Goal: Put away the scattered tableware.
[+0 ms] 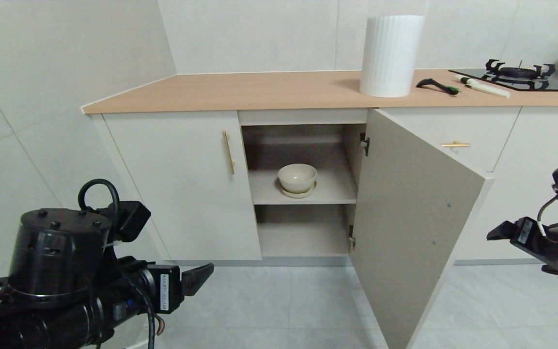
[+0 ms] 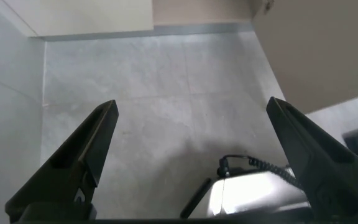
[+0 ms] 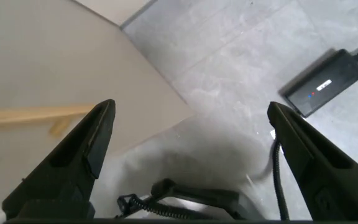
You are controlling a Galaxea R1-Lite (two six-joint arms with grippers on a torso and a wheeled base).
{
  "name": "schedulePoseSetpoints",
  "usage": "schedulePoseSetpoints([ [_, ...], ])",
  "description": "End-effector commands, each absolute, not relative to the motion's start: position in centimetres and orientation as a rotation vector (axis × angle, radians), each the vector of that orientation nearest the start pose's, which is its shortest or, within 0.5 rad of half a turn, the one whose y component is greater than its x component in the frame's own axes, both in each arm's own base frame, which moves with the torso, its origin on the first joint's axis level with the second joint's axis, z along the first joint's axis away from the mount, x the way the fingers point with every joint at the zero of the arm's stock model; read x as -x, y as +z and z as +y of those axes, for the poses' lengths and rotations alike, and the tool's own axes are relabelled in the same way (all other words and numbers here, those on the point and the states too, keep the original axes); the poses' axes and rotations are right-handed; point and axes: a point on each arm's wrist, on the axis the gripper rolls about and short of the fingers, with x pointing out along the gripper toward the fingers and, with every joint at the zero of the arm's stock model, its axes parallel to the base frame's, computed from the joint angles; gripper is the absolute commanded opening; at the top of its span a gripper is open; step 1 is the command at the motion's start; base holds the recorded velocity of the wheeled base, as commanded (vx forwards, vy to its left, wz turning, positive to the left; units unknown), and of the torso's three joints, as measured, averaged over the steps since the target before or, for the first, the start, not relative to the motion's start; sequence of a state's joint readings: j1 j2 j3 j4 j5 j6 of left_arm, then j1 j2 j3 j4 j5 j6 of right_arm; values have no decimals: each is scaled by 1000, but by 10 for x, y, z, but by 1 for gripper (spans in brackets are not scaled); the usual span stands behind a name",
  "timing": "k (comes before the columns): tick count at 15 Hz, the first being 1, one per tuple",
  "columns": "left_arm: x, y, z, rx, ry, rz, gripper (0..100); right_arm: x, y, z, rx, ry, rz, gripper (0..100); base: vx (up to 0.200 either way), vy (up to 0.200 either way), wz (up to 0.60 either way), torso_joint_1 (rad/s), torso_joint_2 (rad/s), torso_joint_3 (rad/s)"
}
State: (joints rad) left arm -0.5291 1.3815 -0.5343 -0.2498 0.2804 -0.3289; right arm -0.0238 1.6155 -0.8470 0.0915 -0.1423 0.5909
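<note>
Plainly, left pincer (image 2: pixel 191 104) and right pincer (image 3: pixel 191 104) gape empty over grey, perhaps stone, floor tiles (image 1: pixel 279 300).

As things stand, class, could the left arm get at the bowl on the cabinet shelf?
Probably yes: the door stands open off to the right, the left gripper is open, and nothing lies between it and the bowl.

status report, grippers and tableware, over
Both open, empty: left gripper, right gripper. Bowl on plate, upper cabinet shelf. Open door stands between right gripper and shelf.
</note>
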Motion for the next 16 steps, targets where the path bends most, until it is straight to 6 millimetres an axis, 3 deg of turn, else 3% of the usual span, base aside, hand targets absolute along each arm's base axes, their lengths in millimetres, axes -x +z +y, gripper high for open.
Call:
schedulePoseSetpoints([
  [1,-175,158,-93,89,-140,575,100,-287,139,-4,-486,-396,836,100,0,0,0,0,0,0],
  [5,-177,159,-88,98,-112,569,100,-308,132,17,-467,-322,866,100,0,0,0,0,0,0],
  [8,-178,159,-85,102,-101,567,100,-311,133,38,-448,-242,881,100,0,0,0,0,0,0],
  [12,-179,160,-83,108,-88,562,100,-306,142,103,-377,-22,891,100,0,0,0,0,0,0],
  [16,-180,162,-83,110,-86,556,100,-319,144,144,-329,114,887,100,0,0,0,0,0,0],
])
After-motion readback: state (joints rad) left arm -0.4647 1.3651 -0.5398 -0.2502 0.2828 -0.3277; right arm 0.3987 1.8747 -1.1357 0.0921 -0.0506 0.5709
